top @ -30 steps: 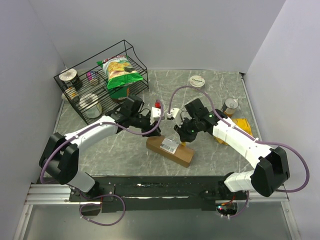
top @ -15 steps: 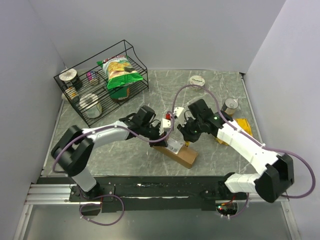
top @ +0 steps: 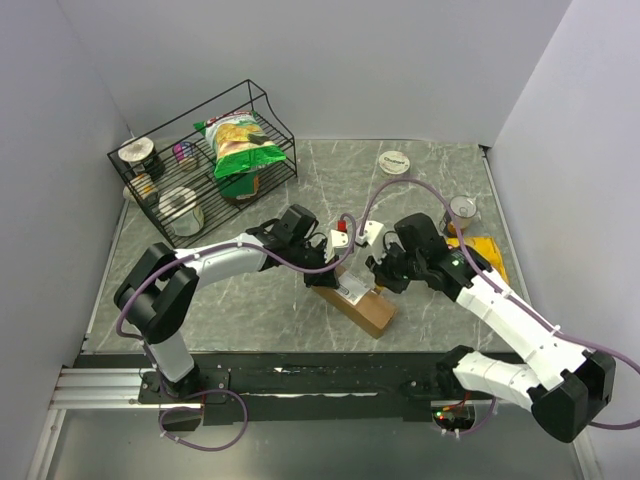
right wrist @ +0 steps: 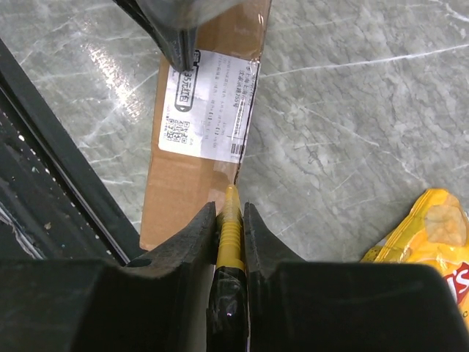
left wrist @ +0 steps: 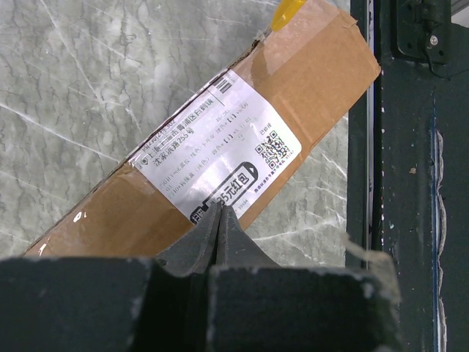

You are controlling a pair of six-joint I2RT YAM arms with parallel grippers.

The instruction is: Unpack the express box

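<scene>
Your left claw (left wrist: 220, 218) has its fingers pressed together with nothing between them, and the joined tips rest on the express box (top: 362, 305), right at the end of its white shipping label (left wrist: 220, 158) where the bold black print sits. The box lies flat on the marble counter (top: 420, 190), label face up, set at a diagonal, with its far-left end under your left arm and its near-right end almost at the dark rail (left wrist: 399, 147) along the counter's front edge. Your right claw (right wrist: 229, 213) is clamped on a yellow tool (right wrist: 230, 231) with a ribbed handle. The tool's pointed tip meets the box's top face at the label's other end, on the side facing the right arm, along the taped seam. In the overhead view both claws converge on the box, the left claw (top: 336, 270) at its far-left part and the right claw (top: 383, 280) just to its right. A yellow chip bag (top: 482, 250) lies on the counter to the right of the box, well apart from it, with a can (top: 462, 210) just behind the bag. A white lid (top: 395, 162) sits far behind the box. A wire rack (top: 175, 165) stands behind and to the left of the box, holding a green bag (top: 240, 145) and a few cans.
</scene>
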